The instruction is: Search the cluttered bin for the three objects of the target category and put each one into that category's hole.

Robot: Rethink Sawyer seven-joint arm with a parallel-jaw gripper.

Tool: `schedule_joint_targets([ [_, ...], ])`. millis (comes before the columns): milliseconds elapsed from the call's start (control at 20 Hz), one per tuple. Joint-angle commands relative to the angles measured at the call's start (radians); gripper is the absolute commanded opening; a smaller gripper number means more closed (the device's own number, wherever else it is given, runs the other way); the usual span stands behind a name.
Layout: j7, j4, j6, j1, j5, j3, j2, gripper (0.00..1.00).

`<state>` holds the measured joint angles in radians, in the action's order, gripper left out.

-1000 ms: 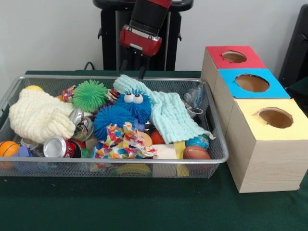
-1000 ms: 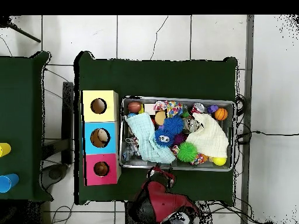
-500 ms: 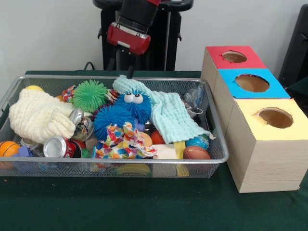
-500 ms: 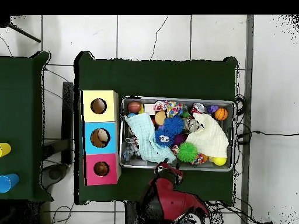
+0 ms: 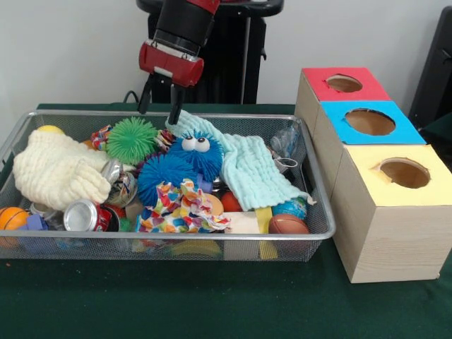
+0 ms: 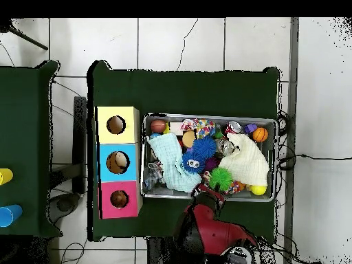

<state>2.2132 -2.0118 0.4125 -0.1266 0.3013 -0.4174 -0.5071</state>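
The silver wire-mesh basket [image 5: 319, 185] stands on the green table, full of clutter; it also shows in the overhead view [image 6: 277, 159]. My gripper [image 5: 159, 106] hangs open and empty over the basket's far rim, between the green spiky ball [image 5: 131, 139] and the light-blue cloth [image 5: 247, 166]. In the overhead view the gripper [image 6: 211, 195] is at the basket's bottom edge. The red-surrounded hole [image 5: 344, 83] tops the farthest wooden box, right of the basket, and also shows in the overhead view [image 6: 119, 199]. No monkey, tiger or duck shows plainly; they are hidden in the clutter.
The blue-surrounded hole [image 5: 371, 121] and the yellow-surrounded hole [image 5: 404, 171] sit nearer the camera. The basket holds a fuzzy blue ball with googly eyes [image 5: 198, 150], a blue spiky ball [image 5: 164, 176], a cream cloth [image 5: 56, 169], a can [image 5: 83, 215], a toy football [image 5: 288, 224] and a yellow ball [image 5: 49, 129].
My gripper has moved left in the front view and come over to the basket's far rim, now beside the green spiky ball. Nothing in the basket has moved.
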Motion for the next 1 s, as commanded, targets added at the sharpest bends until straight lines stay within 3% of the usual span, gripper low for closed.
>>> schedule_joint_targets([
  [50,0.125,0.113,0.026,-0.095,0.082,0.243,0.015,1.0],
  [550,0.154,0.013,-0.13,-0.184,0.071,0.442,-0.076,1.0],
  [750,0.129,-0.023,-0.194,-0.14,0.012,0.407,-0.108,1.0],
  [1000,0.12,-0.021,-0.23,-0.117,-0.006,0.387,-0.072,1.0],
])
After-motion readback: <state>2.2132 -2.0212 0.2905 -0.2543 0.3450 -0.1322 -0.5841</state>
